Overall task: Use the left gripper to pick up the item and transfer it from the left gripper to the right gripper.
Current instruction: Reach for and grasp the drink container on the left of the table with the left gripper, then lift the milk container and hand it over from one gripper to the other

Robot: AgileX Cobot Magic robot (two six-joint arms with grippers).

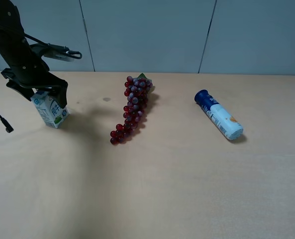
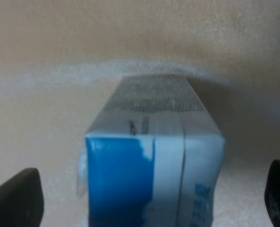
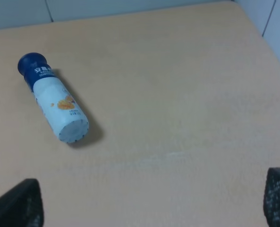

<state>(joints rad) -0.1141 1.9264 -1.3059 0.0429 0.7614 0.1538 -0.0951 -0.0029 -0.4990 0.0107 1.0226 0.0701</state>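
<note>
Exterior high view: near the bench's far left corner, the small white-and-blue flat-topped milk carton [image 1: 50, 110] is straddled, untouched, by the all-black left gripper [image 1: 45, 98], spread wide, as is the right gripper [image 3: 147, 203].

milk carton [image 1: 50, 110]: 1 | grape bunch [image 1: 132, 107]: 1 | tube [image 1: 219, 115]: 1

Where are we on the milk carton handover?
Done: approach only. The left pincer straddles the milk carton, which appears to rest, tilted, on the table.
In hand: the grasp. Its fingers are open, with a gap on each side of the carton.
Left: close, lift, pass to the right pincer, which is open and empty, looking down on the lying white-and-blue tube.
</note>
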